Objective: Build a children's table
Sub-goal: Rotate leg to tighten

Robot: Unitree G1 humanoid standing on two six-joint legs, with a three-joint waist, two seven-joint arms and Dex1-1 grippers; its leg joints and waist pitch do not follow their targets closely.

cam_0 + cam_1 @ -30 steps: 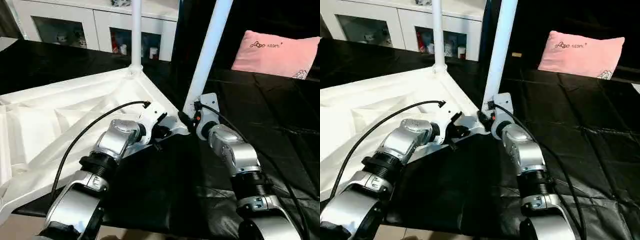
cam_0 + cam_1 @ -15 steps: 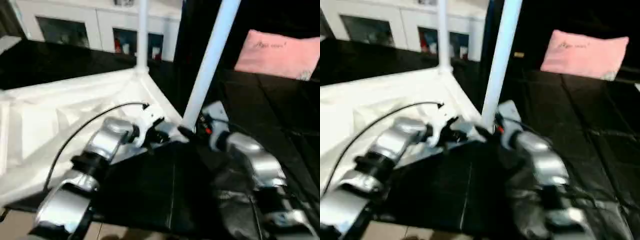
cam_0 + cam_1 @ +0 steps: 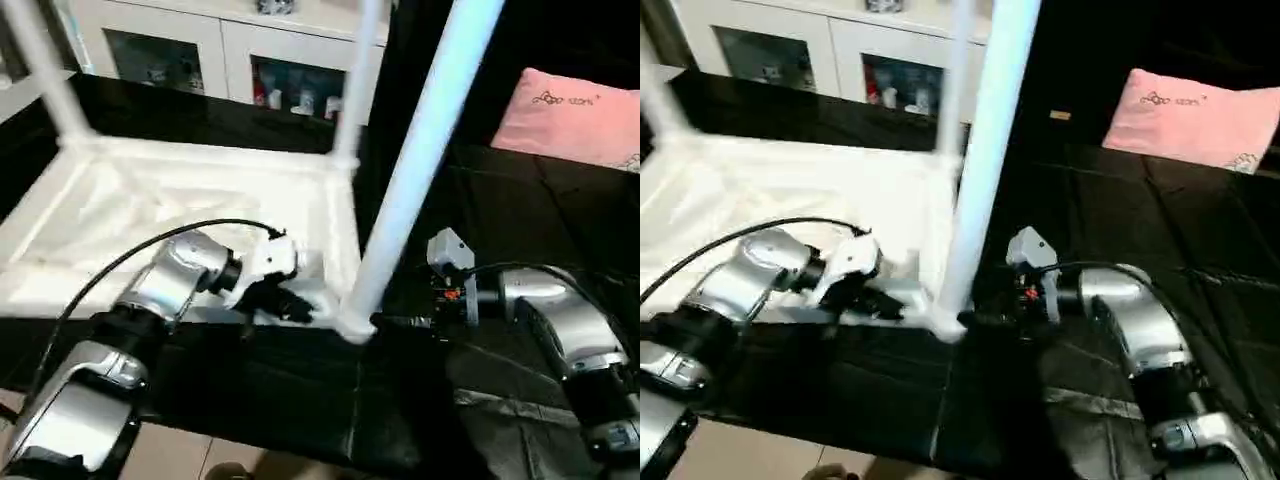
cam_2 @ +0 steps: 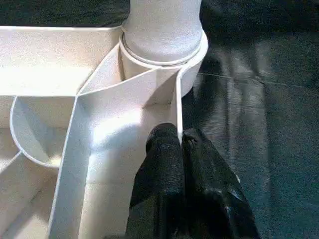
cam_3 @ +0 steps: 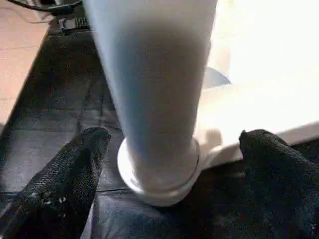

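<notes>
- Left eye view. The inverted tabletop (image 3: 190,195), white moulded plastic, lay ribbed side up on a black cloth (image 3: 300,400). Three tapered round legs rose from its corner sockets: the near leg (image 3: 415,170) at 1 o'clock from the picture's centre, a far leg (image 3: 352,80) at 12 o'clock, another leg (image 3: 40,70) at 10 o'clock. The left gripper (image 3: 300,308), at 9 o'clock from the near leg's foot, was pinched on the tabletop's rim, probably to steady the top. The right gripper (image 3: 405,322) sat at 3 o'clock from that foot.
- Right eye view. A pink pillow (image 3: 1195,105) lay at 2 o'clock, well apart from the work; a white glass-door cabinet (image 3: 840,60) stood at 11 o'clock behind the tabletop. The right forearm (image 3: 1130,315) was smooth silver metal with a black cable.
- Left wrist view. The left gripper's black, fabric-textured fingertips (image 4: 164,149) were closed tight on a thin upright rib (image 4: 178,104) of the tabletop. At 12 o'clock the leg sat in its round corner socket (image 4: 194,64), a smooth collar meeting straight rib walls.
- Right wrist view. The right gripper's fingers (image 5: 75,164) were spread wide at 8 and 4 o'clock, straddling the near leg's base without touching it and holding nothing. The leg, a smooth matte cylinder, appeared fully seated, which would explain the released grasp.
</notes>
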